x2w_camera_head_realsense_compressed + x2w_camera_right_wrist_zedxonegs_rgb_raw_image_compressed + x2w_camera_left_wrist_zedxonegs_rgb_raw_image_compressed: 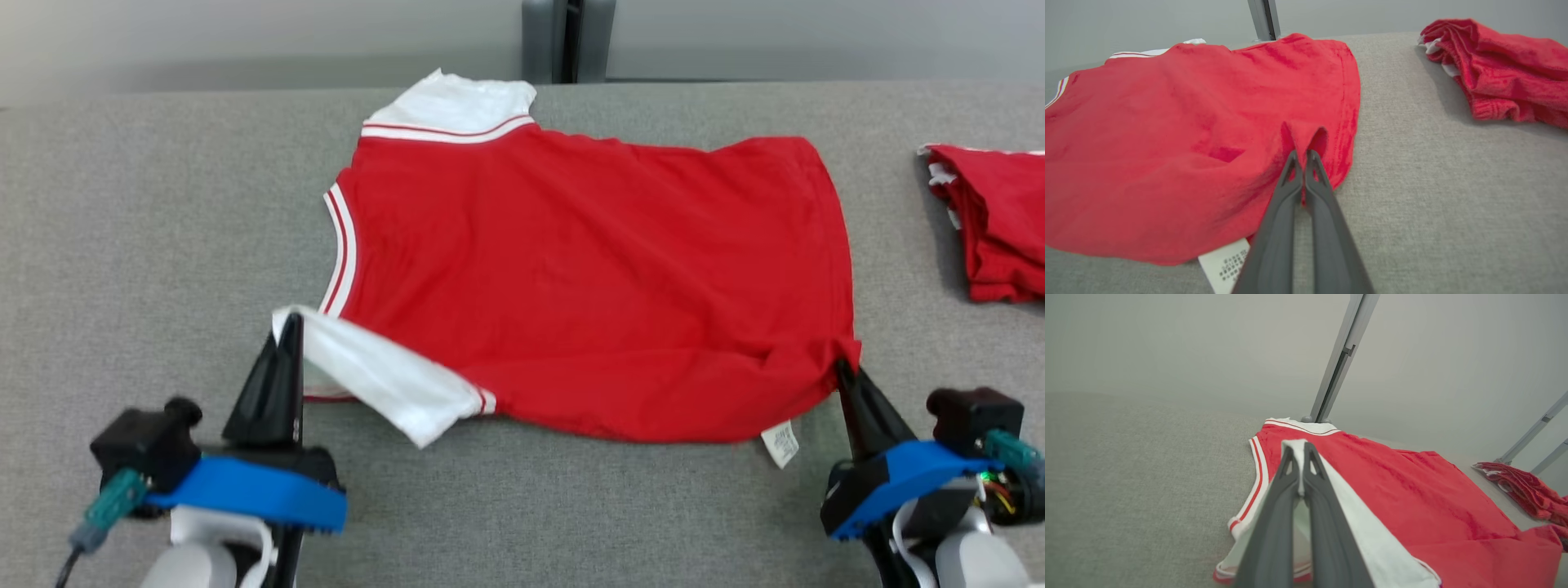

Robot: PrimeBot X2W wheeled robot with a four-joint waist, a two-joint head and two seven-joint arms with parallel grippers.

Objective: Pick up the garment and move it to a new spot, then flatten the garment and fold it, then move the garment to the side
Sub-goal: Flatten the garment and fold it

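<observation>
The garment (588, 278) lies spread on the grey table (122, 245), long axis running left to right. Its 2 near corners are clamped: left gripper (287, 324) pinches the white sleeve (384, 376), right gripper (842, 369) apparently the hem corner (846, 349). The rest lies beyond both, toward the far side.

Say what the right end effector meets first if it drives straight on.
The right end effector, shut on a corner of the red-and-white cotton shirt, would likely plough into that shirt's body first; depth beyond is unclear.

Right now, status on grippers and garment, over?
Left gripper jaws shut on garment sleeve. Right gripper jaws shut on hem corner. Garment spread, unfolded. Red pile far right, apart.
</observation>
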